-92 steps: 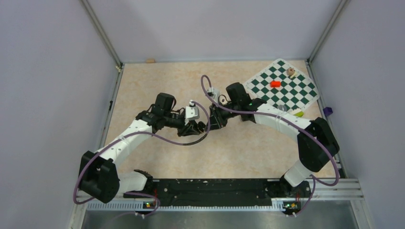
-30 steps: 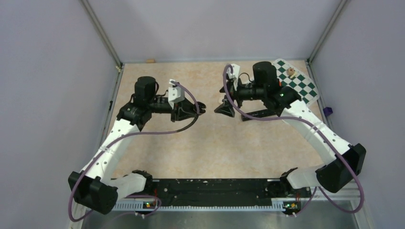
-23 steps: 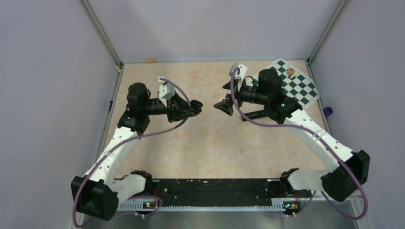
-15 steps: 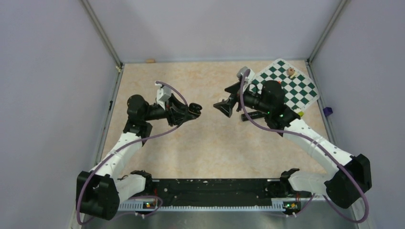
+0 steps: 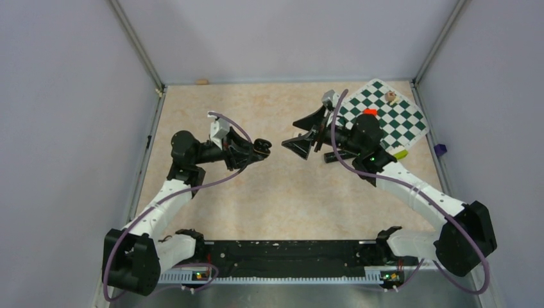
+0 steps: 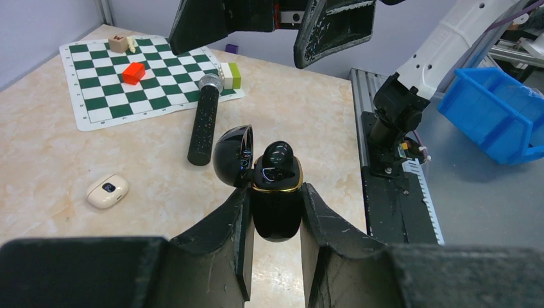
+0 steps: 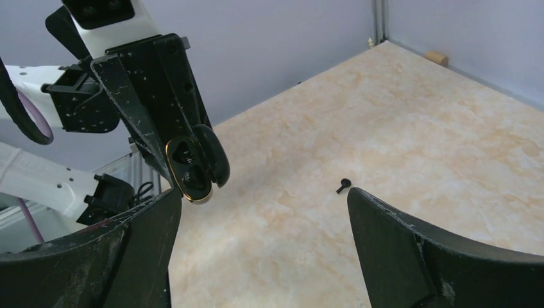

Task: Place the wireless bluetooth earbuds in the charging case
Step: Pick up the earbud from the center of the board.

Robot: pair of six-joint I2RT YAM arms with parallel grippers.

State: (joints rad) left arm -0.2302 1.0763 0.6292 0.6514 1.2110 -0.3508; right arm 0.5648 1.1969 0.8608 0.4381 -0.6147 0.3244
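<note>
black charging case [image 6: 276, 205], lid open, is clamped in the jaws of the left gripper [image 5: 260, 148] above the table [image 7: 449, 128]. facing the case, the right gripper [image 5: 294, 133] has its jaws wide apart and empty. one earbud [image 7: 344, 185] lies on the table, below and beside the case.

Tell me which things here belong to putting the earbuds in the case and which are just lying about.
For the job: glossy black open charging case, clamped in the left gripper; tiny black earbud on the table; open right gripper.
Lying about: long black cylinder with silver tip; cream-coloured lump; green-and-white checkered mat; red block.
</note>
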